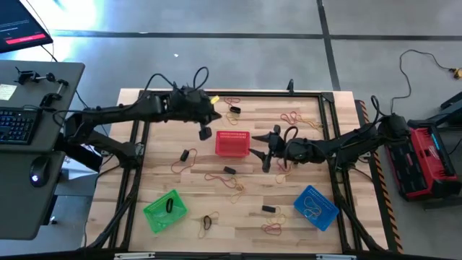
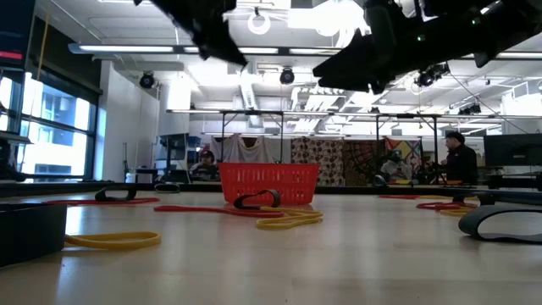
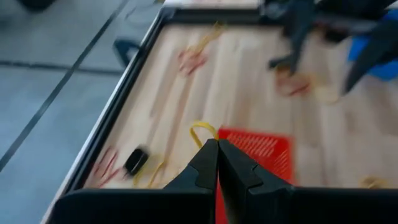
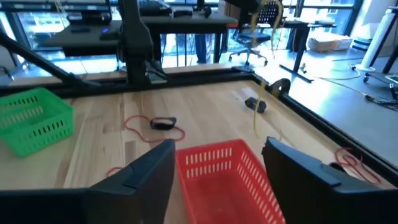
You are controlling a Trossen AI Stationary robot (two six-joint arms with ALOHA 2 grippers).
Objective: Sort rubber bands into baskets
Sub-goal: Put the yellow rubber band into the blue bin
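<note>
Overhead, the green basket [image 1: 165, 210] holds a black band, the blue basket [image 1: 316, 207] tan ones, the red basket [image 1: 232, 143] looks empty. Left claw [image 3: 217, 144] pinches a yellow rubber band [image 3: 202, 129]; right claw [image 4: 217, 160] gapes beside red. Only the low view shows people beyond the table [image 1: 245, 224].

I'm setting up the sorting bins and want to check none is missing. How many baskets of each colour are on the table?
Red basket: 1
Green basket: 1
Blue basket: 1
Total: 3 baskets
</note>
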